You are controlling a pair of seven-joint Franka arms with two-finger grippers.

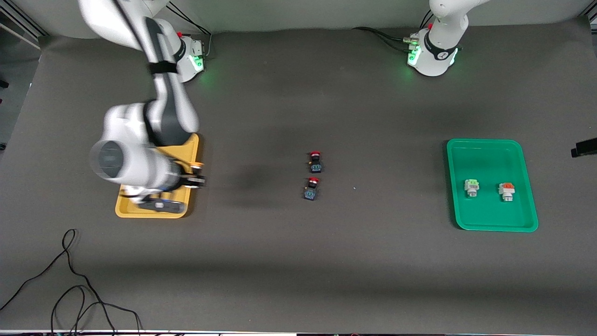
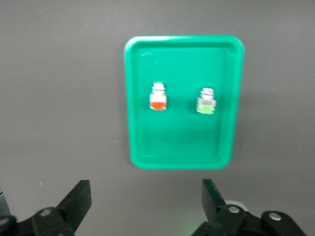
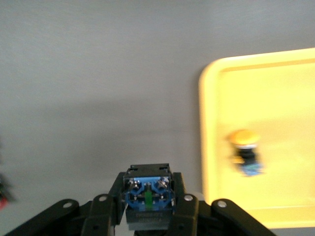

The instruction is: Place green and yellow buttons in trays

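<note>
Your right gripper hung over the edge of the shallow yellow plastic tray at the right arm's end of the table, its fingers pinched on a small black-and-blue push-button switch, blue terminal face up toward the wrist camera. In the right wrist view a second black-and-blue switch with an orange-yellow round cap lay inside that yellow tray, apart from the held one.

Your left gripper was up in the air with its fingers spread wide and nothing between them, looking down on the shallow green plastic tray at the left arm's end of the table. Inside that tray sat two white-bodied switches side by side and apart: one with a pale green top, one with an orange top.

Out on the middle of the table, two red-capped black-and-blue switches lay close together, one nearer the front camera than the other, well apart from both trays
</note>
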